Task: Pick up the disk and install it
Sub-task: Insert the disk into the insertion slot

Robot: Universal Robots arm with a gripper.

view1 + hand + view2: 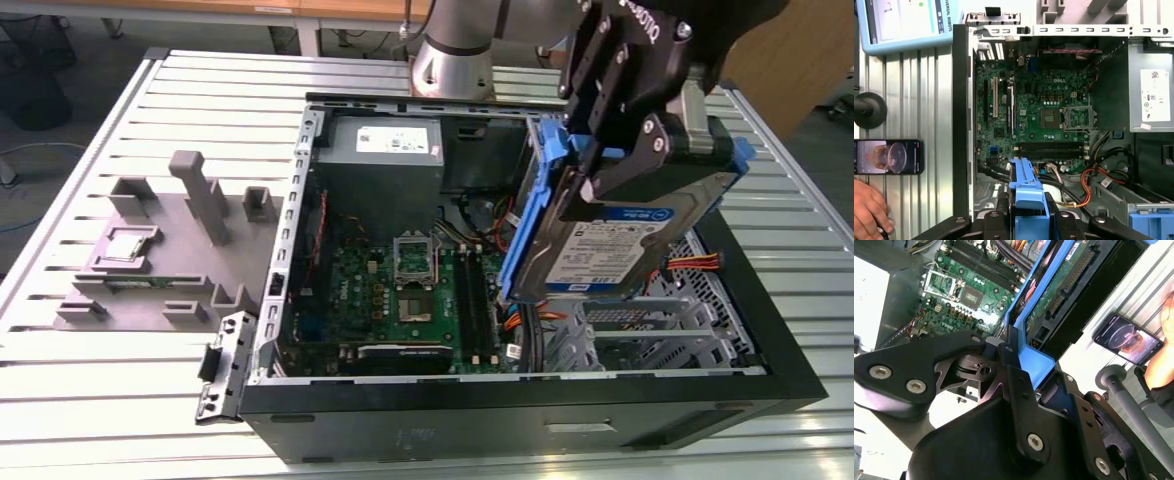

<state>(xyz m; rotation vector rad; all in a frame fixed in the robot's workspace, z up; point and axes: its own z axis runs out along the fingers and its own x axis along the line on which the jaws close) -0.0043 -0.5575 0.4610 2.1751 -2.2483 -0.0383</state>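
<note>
- An open black computer case point(534, 405) lies on its side on a slatted metal table point(120, 400).
- Inside the case we count one green motherboard point(400, 290), one grey power supply point(380, 145), a bundle of orange cables point(694, 262) and two grey metal drive cages point(647, 330).
- One grey moulded fixture point(160, 260) stands on the table, at the exterior view's left of the case.
- In the first wrist view, outside the case wall, one phone point(886, 156) lies flat on the table. One person's hand point(868, 212) is just beside it, and one blue-framed tablet point(904, 22) lies further along.
- One black gripper point(617, 185) is clamped tight on one disk point(621, 245), its fingers pressing the blue bracket point(523, 230) from both sides.
- The disk hangs directly beneath the gripper, steeply tilted, with its label facing the exterior camera.
- We find it over the case's side at the exterior view's right. Its lower edge is just above one drive cage, between cage and motherboard, with the cables close by.
</note>
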